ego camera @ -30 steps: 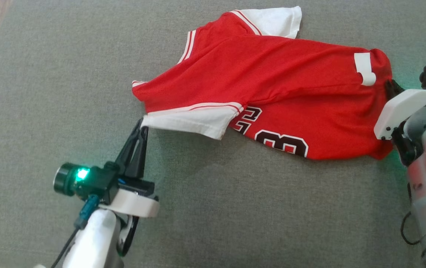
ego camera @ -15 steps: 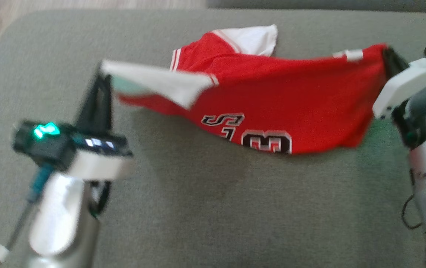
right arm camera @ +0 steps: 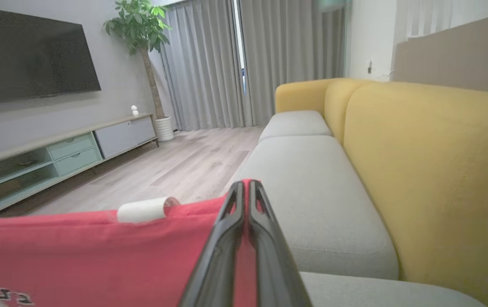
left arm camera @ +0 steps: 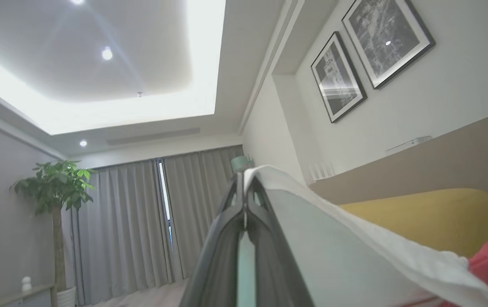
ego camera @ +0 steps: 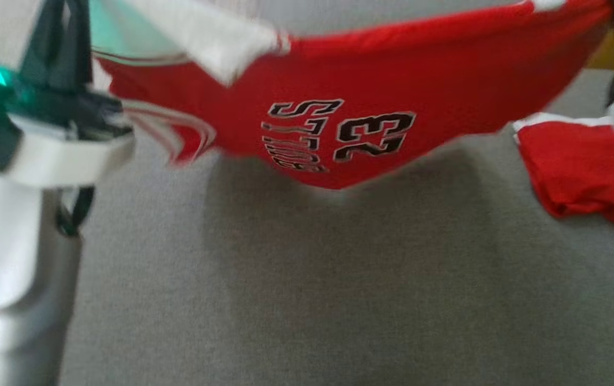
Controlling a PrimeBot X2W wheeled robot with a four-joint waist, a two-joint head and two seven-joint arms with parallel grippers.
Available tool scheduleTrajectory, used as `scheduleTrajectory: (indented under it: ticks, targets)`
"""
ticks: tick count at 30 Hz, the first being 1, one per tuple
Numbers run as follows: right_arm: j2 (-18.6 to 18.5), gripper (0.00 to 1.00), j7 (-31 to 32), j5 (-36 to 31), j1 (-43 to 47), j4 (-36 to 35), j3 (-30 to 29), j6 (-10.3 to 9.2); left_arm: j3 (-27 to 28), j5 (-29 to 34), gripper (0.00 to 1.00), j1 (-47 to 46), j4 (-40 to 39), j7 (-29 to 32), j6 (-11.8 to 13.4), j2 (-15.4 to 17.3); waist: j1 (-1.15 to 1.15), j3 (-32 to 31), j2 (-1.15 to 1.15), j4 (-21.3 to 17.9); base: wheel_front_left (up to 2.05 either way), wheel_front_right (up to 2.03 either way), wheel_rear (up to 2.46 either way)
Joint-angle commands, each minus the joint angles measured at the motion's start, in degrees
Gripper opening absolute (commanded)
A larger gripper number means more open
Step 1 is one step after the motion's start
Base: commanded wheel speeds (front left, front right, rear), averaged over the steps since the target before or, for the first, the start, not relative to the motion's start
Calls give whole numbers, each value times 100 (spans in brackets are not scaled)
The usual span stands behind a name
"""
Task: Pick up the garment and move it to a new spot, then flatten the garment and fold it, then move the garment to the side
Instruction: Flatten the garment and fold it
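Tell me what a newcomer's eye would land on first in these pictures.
The red jersey with a black 23 hangs stretched above the grey sofa seat. It is strung between the left tool, shut on its white sleeve, and the right tool, shut on red cloth.

Grey sofa seat cushion under me, yellow backrest behind it. At my right, a red garment fold with white trim; can't tell if it rests on the cushion.
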Motion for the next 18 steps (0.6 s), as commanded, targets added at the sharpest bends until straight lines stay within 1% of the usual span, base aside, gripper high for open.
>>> scheduleTrajectory:
  ticks: [1,5,9,13,18]
  targets:
    - [-156,0,88,56,-162,-344,-3,-5,160,-24,0,-511,-248,61,-15,281,1,-174,0,-84,0,0,0]
    - [-375,0,409,137,-248,-756,-176,-5,-20,-50,0,-1160,-318,219,-25,495,1,-298,0,-75,0,0,0]
    - [-419,0,637,137,-466,-884,-384,-5,-222,-104,0,-1818,-74,333,-30,668,1,-294,0,-65,0,0,0]
    - [-207,0,731,149,-793,-604,-408,-5,-424,-333,0,-2310,571,496,-32,775,1,-147,0,-82,0,0,0]
    - [109,0,684,-94,-1479,16,-175,-5,-738,-575,0,-3003,1459,547,-33,926,1,428,0,-82,0,0,0]
